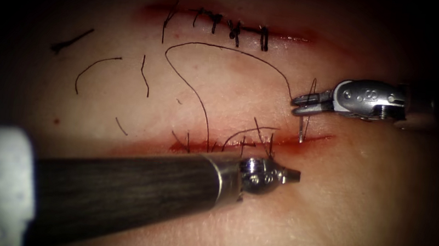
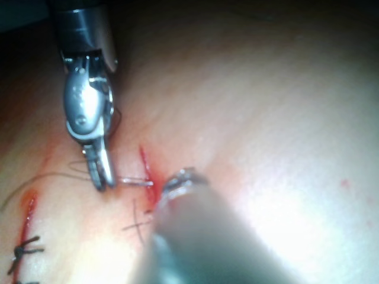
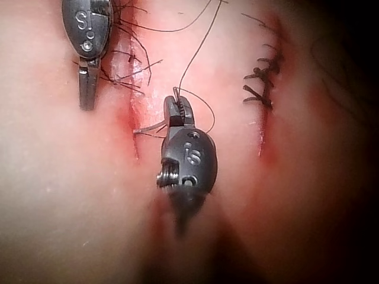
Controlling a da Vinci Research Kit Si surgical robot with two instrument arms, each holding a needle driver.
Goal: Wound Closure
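Right tool [image 1: 303, 104] clamps the needle [image 1: 303, 128] near its tail; the tip enters the cut [image 1: 306, 140]. Left tool [image 1: 292, 175], jaws closed and empty, lies beside the cut.

Right pincer [image 1: 303, 104] enters horizontally, wrist straight, jaws clamped together. Left pincer [image 1: 292, 175] on a long, slanting shaft, jaws closed together, gripping nothing.

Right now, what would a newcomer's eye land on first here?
The right hand, shut on the needle near its rear end, its tip down at the open cut. Next, the left hand just below that cut, shut and holding nothing. Then the stitched cut above.
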